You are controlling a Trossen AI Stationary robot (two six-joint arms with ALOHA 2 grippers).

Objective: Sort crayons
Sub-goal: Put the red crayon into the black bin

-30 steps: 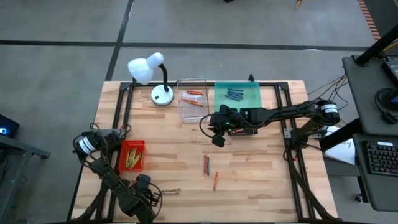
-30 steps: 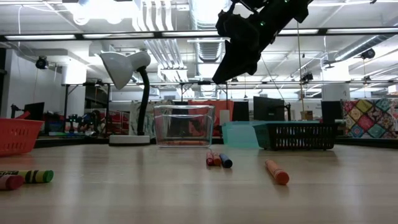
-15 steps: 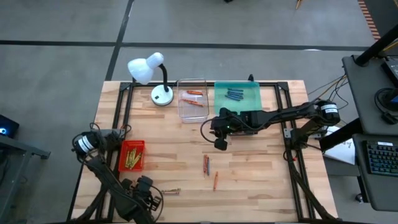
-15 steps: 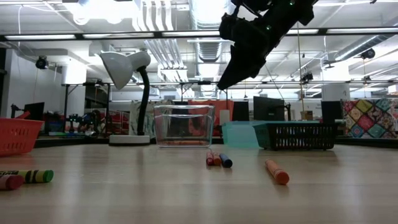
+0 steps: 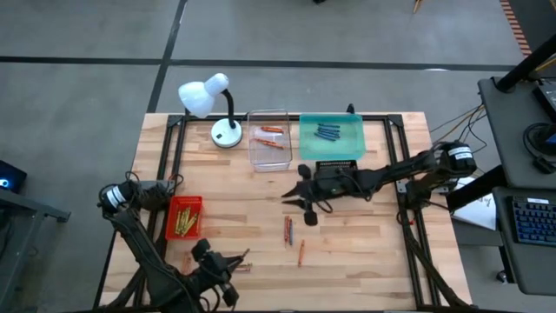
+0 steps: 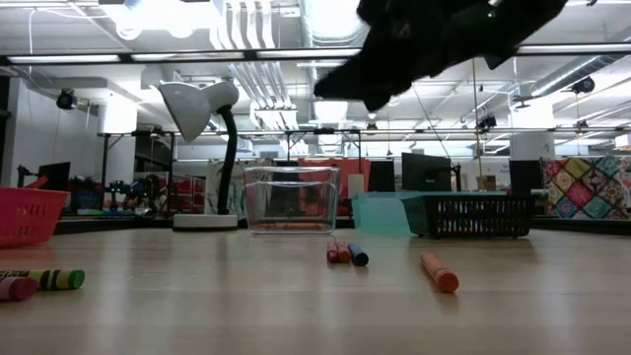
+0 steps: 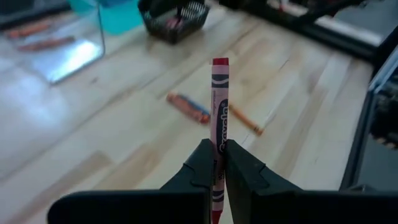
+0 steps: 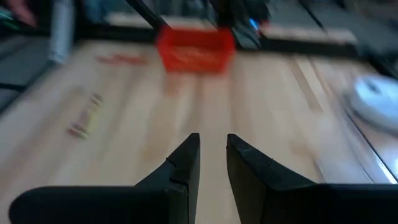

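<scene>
Left gripper (image 7: 219,163) sits at the table's near-left edge, fingers clenched on a red crayon (image 7: 219,112) standing upright between them; red tray (image 5: 184,217) just behind holds yellow crayons (image 5: 184,224). Loose crayons (image 5: 289,230) lie mid-table; right gripper (image 5: 298,198) hovers above them, fingers (image 8: 180,165) slightly parted, gripping nothing.

We have open tabletop (image 5: 226,222) mid-table; only four loose crayons (image 5: 291,233) lie there, with trays (image 5: 330,139) lining the far edge.
</scene>
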